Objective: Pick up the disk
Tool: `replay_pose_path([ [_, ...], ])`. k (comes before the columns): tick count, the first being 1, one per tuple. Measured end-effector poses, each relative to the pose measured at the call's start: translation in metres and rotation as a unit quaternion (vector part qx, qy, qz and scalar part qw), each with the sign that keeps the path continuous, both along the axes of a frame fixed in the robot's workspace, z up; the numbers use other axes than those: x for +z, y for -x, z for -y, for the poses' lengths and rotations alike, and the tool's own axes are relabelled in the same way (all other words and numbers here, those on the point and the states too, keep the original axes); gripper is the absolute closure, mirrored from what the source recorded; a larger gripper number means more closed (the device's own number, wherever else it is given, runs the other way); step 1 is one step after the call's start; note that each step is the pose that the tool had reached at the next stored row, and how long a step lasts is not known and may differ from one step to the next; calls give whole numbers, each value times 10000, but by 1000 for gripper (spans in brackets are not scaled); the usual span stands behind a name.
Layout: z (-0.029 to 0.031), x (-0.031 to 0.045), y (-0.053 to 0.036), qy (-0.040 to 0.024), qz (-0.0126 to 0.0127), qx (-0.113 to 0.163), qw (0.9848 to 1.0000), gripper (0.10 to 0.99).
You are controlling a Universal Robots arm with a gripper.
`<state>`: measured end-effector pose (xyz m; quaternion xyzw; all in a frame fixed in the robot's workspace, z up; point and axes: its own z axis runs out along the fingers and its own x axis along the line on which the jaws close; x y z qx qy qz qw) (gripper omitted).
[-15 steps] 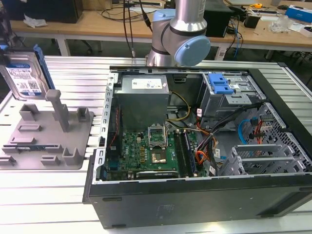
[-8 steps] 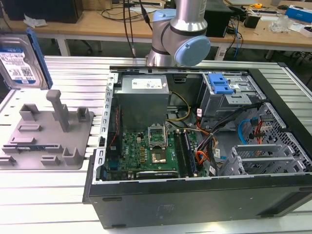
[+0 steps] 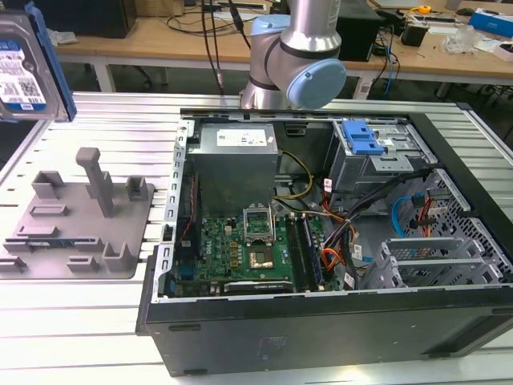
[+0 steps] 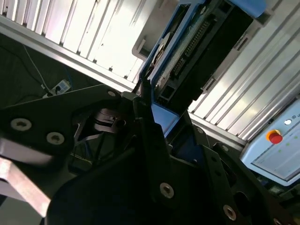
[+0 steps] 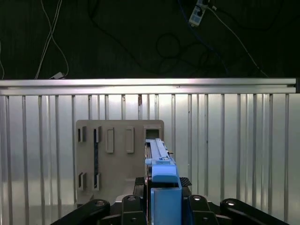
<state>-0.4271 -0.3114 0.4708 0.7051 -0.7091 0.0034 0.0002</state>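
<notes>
The flat silver metal disk (image 3: 24, 68) with blue plastic side rails hangs high above the grey plastic fixture plate (image 3: 76, 220), edge-on between the black hand (image 5: 161, 206), which pinches its rails. Probably stiff, fairly heavy, shock-sensitive; the rails suit gripping best.

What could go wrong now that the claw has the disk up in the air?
The disk hangs high above the grey fixture plate, pinched edge-on in the claw. If that narrow grip slips, it would likely drop onto the plate's upright posts or the ribbed metal table. The open computer case sits close by, so a careless swing might strike it.
</notes>
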Motion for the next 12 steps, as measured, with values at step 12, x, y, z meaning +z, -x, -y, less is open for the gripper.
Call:
replay_pose_path([
  [12, 2, 229, 3, 0, 0, 23, 10000, 718],
])
